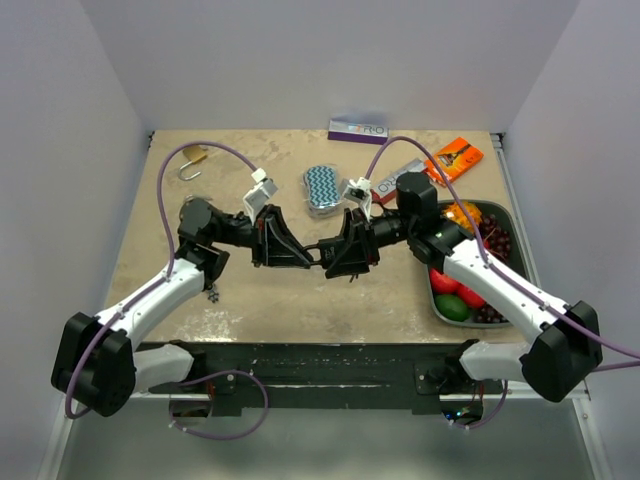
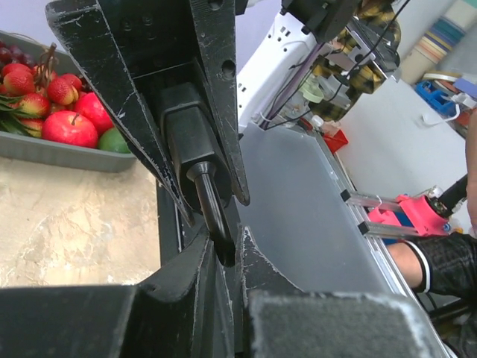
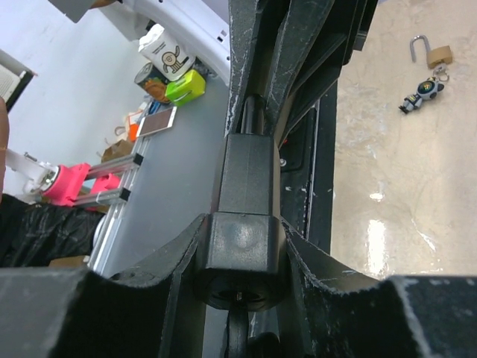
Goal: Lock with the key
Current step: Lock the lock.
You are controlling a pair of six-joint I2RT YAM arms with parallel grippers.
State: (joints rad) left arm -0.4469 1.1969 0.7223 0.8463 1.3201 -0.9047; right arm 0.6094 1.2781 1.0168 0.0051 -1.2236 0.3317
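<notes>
Gripping black lock [image 3: 246,179] in right pincer [image 3: 242,250], left pincer [image 2: 223,245] closed on the lock's shackle

Both arms as I held them: left arm [image 1: 160,295] and right arm [image 1: 490,275] reached forward from their bases, forearms turned inward, wrists raised above the table. Left gripper [image 1: 310,256] and right gripper [image 1: 328,252] met tip to tip at centre. Left jaws stood almost closed on a dark shaft [image 2: 209,201]. Right jaws, partly apart, clamped the black block [image 3: 250,186] bearing it.
</notes>
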